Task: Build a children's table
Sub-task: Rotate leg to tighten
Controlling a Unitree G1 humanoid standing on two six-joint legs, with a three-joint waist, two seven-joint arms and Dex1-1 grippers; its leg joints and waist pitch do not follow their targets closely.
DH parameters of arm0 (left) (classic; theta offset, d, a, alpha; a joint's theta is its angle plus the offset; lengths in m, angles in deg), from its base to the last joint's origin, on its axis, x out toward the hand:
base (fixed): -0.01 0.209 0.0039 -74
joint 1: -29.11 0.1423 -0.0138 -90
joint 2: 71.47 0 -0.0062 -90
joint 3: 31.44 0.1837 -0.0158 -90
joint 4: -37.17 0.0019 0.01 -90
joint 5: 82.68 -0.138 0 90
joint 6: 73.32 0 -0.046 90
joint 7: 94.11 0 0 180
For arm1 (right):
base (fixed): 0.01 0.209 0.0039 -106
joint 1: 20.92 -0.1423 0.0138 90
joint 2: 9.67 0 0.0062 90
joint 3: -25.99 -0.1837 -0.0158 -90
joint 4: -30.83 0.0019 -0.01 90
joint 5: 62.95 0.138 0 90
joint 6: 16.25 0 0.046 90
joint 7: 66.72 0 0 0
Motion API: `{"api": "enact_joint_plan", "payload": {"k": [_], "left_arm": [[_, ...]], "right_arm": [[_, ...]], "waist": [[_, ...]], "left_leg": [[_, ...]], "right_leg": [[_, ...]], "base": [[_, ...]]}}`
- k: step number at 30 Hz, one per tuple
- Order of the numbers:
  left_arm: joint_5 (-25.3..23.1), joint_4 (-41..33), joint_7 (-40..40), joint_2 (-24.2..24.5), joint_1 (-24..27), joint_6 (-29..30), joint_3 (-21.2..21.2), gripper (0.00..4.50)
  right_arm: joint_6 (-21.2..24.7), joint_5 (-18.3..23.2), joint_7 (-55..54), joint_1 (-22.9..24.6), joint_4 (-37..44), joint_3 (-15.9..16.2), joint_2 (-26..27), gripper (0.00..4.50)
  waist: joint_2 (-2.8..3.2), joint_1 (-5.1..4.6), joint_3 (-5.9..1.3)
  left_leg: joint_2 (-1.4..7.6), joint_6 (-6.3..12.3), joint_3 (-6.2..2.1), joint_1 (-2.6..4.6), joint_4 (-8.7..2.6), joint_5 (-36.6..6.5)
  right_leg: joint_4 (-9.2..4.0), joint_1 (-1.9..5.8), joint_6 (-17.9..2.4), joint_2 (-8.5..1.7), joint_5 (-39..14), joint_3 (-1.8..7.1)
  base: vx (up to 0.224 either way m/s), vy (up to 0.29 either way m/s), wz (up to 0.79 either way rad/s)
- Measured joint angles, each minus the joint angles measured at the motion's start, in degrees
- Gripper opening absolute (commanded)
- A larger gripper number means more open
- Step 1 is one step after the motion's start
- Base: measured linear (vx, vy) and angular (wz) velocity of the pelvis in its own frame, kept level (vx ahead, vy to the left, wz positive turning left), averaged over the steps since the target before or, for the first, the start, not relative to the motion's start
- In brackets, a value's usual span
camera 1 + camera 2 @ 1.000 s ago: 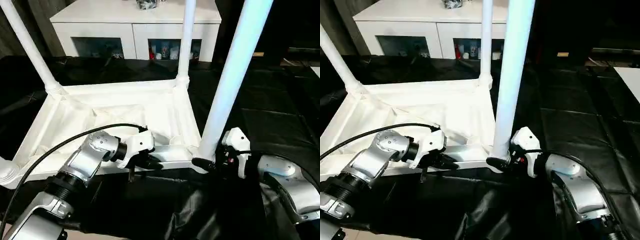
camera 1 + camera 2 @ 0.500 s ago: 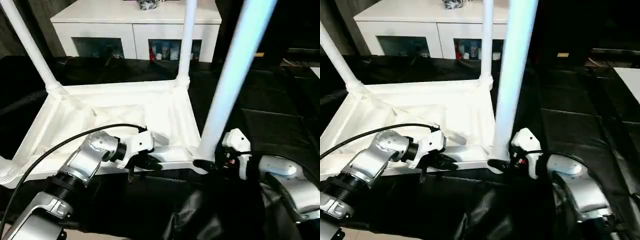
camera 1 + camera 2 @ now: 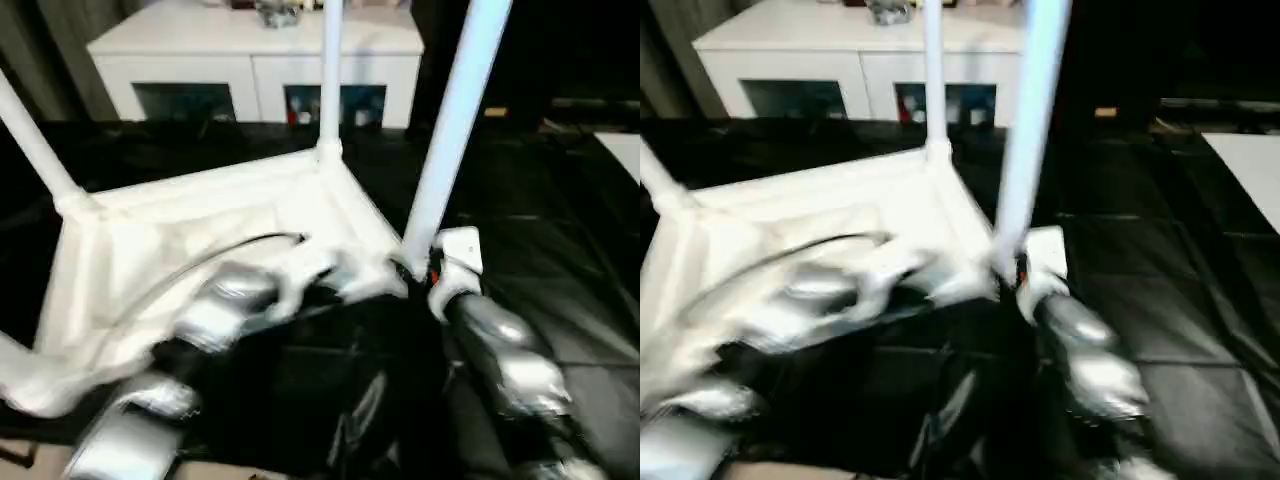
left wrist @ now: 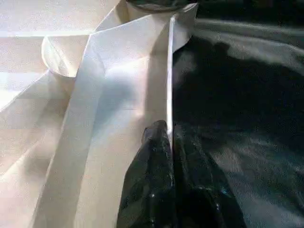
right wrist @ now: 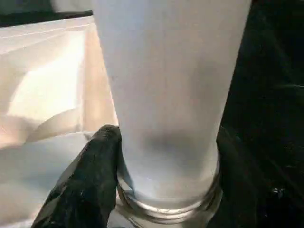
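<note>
Right wrist view: the right gripper (image 5: 166, 161) has its two black fingers (image 5: 92, 175) set on either side of the near leg (image 5: 166, 95), clasping it just above the round corner socket (image 5: 166, 209); the leg stands upright in that socket; left wrist view: the left gripper (image 4: 168, 161) is clenched on the thin near rim (image 4: 169, 71) of the tabletop (image 4: 71, 95), one finger on each face of the rim; left eye view: the tabletop (image 3: 180, 240) lies upside down on the black covering (image 3: 540, 220), ribbed underside up; the near leg (image 3: 450, 130) rises at the corner nearest the right arm; a second leg (image 3: 330, 70) stands at the far corner and a third (image 3: 35, 145) at the far left corner, leaning outward; both silver forearms are blurred; a white cabinet (image 3: 250, 50) with glass-fronted compartments stands behind the covering.
</note>
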Motion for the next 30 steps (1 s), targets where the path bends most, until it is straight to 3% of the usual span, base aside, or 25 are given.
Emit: {"api": "enact_joint_plan", "payload": {"k": [4, 6, 11, 16, 22, 26, 30], "left_arm": [[-1.53, 0.8, -1.65, -0.73, -0.38, -1.23, 0.5, 0.0], [-1.58, 0.59, -1.52, -0.28, -0.42, -1.79, 1.22, 0.0], [-2.11, 0.48, -1.39, 1.7, -0.54, -3.01, 1.37, 0.0], [-2.11, -1.89, 2.63, 4.98, 0.03, -3.5, 1.88, 0.0], [0.71, -6.69, 14.47, 13.05, 3.23, -6.32, 2.38, 0.0], [2.4, -10.01, 21.72, 16.29, 4.94, -5.92, 2.83, 0.0], [3.72, -12.74, 25.27, 17.09, 5.92, -5.04, 3.98, 0.0]], "right_arm": [[-1.56, -1.38, -2.35, -1.49, -2.44, -0.11, 0.69, 2.63], [-1.74, -1.19, -0.51, -0.81, -1.62, -0.69, 0.52, 3.19], [-2.08, 0.32, 4.99, 1.98, 3.11, 0.27, -0.72, 3.62], [2.1, 2.0, 16.42, 4.67, 12.67, 4.65, -9.89, 3.79], [3.71, 6.51, 39.06, 11.11, 19.73, 8.28, -23.89, 3.79], [4.07, 7.95, 43.52, 11.35, 20.21, 8.22, -25.91, 3.79], [4.23, 8.96, 45.26, 10.79, 20.42, 8.45, -26.19, 3.79]], "waist": [[0.07, -0.02, -0.05], [0.07, 0.06, -0.05], [0.08, -0.14, -0.01], [0.03, -0.45, 0.08], [0.11, -0.1, 0.08], [0.07, 0.31, 0.12], [0.05, 1.41, 0.13]], "left_leg": [[0.0, 0.0, 0.0, -0.02, -0.01, 0.0], [0.0, 0.0, 0.0, -0.03, -0.02, 0.0], [0.0, 0.01, 0.0, -0.14, -0.1, 0.0], [0.08, -0.01, -0.06, -0.17, -0.17, 0.0], [0.2, 0.02, -0.07, -0.13, -0.23, 0.02], [0.21, 0.11, -0.05, -0.2, -0.22, 0.06], [0.2, -0.01, 0.07, -0.18, -0.19, 0.0]], "right_leg": [[-0.08, 0.09, 0.01, 0.0, 0.0, 0.0], [-0.07, 0.09, 0.03, 0.0, 0.01, -0.01], [-0.01, -0.13, 0.31, 0.0, 0.22, -0.02], [-0.03, -0.28, 0.51, 0.06, 0.32, -0.07], [-0.06, -0.28, 0.86, 0.12, 0.08, -0.12], [-0.08, -0.31, 0.83, 0.11, 0.05, -0.13], [-0.07, -0.28, 0.8, 0.06, 0.04, -0.08]], "base": [[0.0, 0.0, 0.0], [0.0, 0.0, 0.0], [0.0, 0.0, 0.0], [0.0, 0.0, 0.0], [0.0, 0.0, 0.0], [0.0, 0.0, 0.0], [0.0, 0.0, 0.0]]}}
